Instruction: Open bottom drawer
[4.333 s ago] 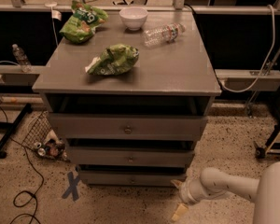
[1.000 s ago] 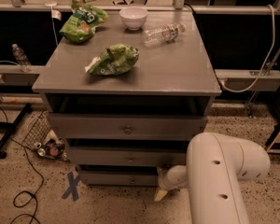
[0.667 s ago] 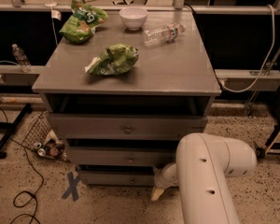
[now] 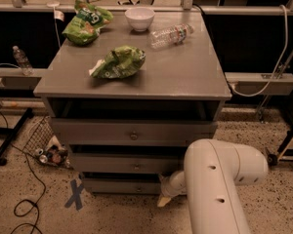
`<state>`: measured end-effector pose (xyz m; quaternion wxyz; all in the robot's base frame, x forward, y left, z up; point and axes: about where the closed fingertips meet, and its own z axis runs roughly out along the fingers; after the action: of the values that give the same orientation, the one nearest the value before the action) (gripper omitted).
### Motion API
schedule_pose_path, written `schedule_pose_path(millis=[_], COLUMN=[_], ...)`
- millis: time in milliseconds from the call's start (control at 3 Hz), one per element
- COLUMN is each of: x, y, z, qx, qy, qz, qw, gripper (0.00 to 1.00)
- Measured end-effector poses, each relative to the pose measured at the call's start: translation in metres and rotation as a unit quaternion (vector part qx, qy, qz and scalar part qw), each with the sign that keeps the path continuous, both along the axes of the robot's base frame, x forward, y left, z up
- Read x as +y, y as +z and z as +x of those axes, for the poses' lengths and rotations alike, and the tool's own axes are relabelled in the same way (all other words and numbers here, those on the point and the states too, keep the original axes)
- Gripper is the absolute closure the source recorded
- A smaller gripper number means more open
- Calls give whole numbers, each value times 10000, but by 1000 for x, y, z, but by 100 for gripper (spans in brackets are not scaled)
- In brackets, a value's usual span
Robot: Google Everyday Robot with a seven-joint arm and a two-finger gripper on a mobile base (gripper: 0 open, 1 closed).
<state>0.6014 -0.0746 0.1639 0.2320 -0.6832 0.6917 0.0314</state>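
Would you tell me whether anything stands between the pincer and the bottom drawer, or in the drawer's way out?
Nothing visible does. The pincer sits low at the right end of the bottom drawer. On the floor ahead of the drawer I see just a flat tape cross.
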Motion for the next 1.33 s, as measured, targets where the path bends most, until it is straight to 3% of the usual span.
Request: schedule_pose_path(millis=[333,1000,1333], x=[1,3,-1], y=[-1,-1,-1], z=[-1,-3,-11], qx=[9,27,99], qy=[6,18,-8], qz=[3,10,34], qw=[10000,10000,9999], gripper=[39,100,100])
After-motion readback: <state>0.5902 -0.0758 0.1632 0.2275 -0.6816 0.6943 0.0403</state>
